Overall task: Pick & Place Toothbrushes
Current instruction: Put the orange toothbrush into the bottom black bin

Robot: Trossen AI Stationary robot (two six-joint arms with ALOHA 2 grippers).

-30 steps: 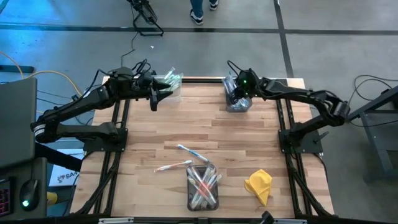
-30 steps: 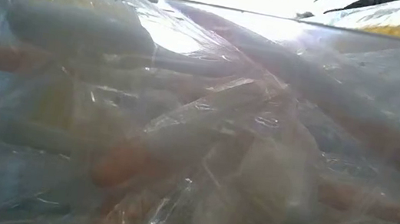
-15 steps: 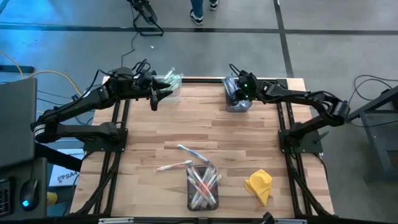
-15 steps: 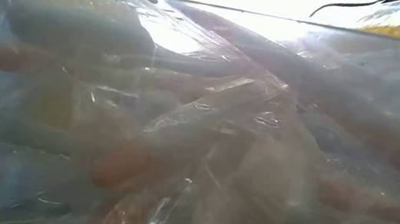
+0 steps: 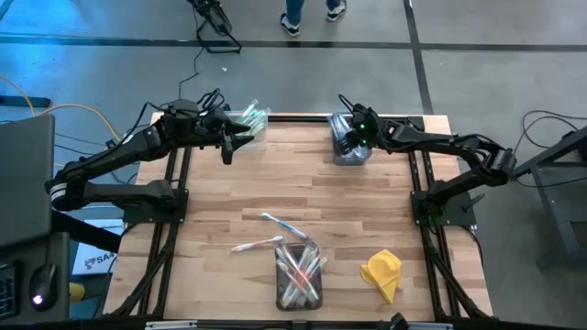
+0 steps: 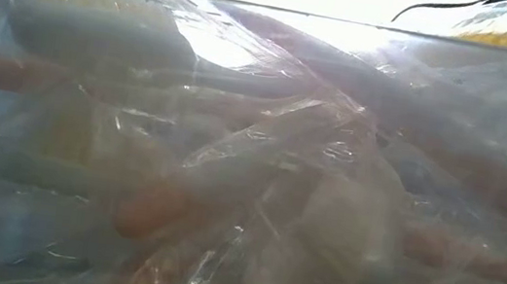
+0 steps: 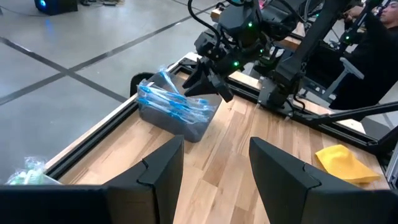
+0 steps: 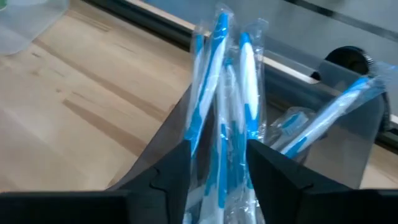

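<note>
Toothbrushes between right gripper jaws.

Low view is blocked by crinkled clear wrapping; only blurred orange and white shapes show behind it. A person is cut off at the high view's top edge, feet only. Right wrist view: blue toothbrushes run off the frame's bottom edge.
</note>
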